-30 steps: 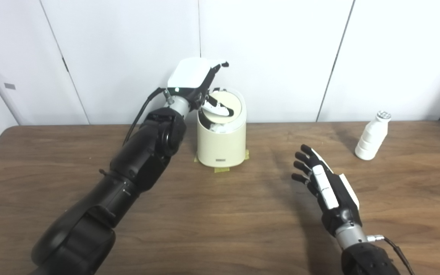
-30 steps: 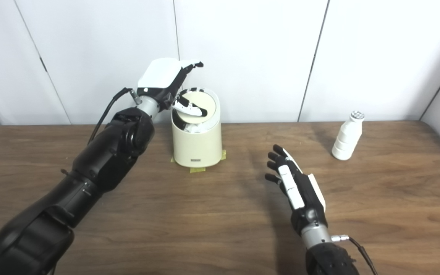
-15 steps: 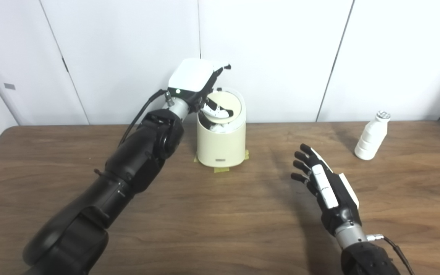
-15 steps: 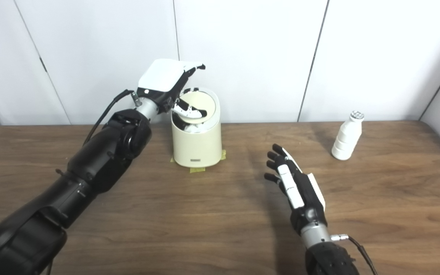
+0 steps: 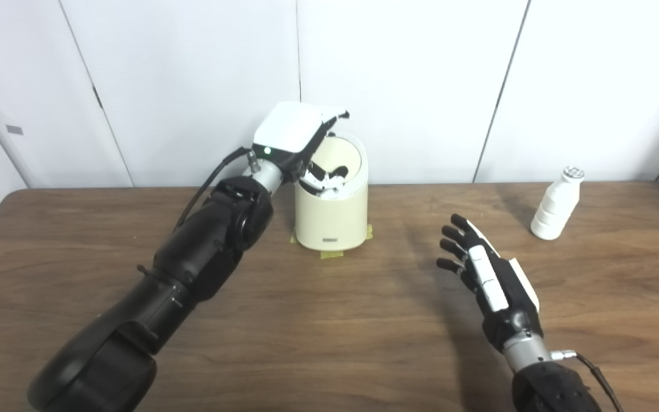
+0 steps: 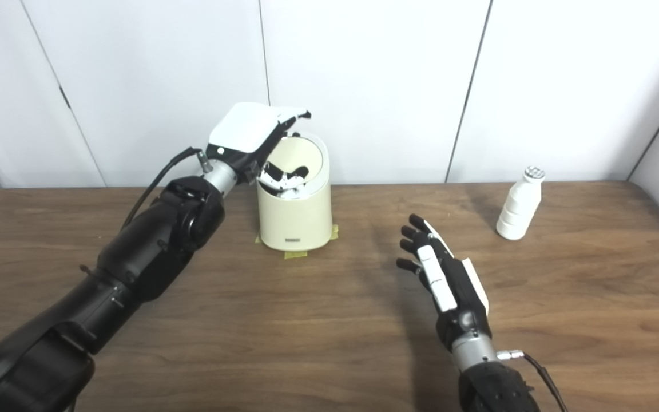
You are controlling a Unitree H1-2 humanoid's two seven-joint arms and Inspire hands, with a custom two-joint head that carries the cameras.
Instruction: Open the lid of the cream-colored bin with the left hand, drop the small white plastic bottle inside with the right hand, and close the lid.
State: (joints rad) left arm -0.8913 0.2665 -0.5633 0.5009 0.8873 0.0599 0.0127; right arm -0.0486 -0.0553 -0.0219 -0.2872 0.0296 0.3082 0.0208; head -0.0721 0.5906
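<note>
The cream-colored bin (image 5: 331, 214) stands at the back of the table (image 5: 329, 320), its lid (image 5: 348, 160) tipped up. The left hand (image 5: 301, 143) reaches into its mouth, fingers (image 5: 324, 174) curled inside the rim; whether it grips anything cannot be told. The small white bottle (image 5: 556, 204) stands upright far right, well apart from the right hand (image 5: 487, 274), empty with fingers spread.

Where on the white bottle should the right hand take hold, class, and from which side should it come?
Grip the bottle around its wide ribbed body, below the narrow neck and cap. It stands upright on the table with nothing beside it, so a sideways wrap probably suits. Come from its left, where the open right hand waits, fingers apart.
</note>
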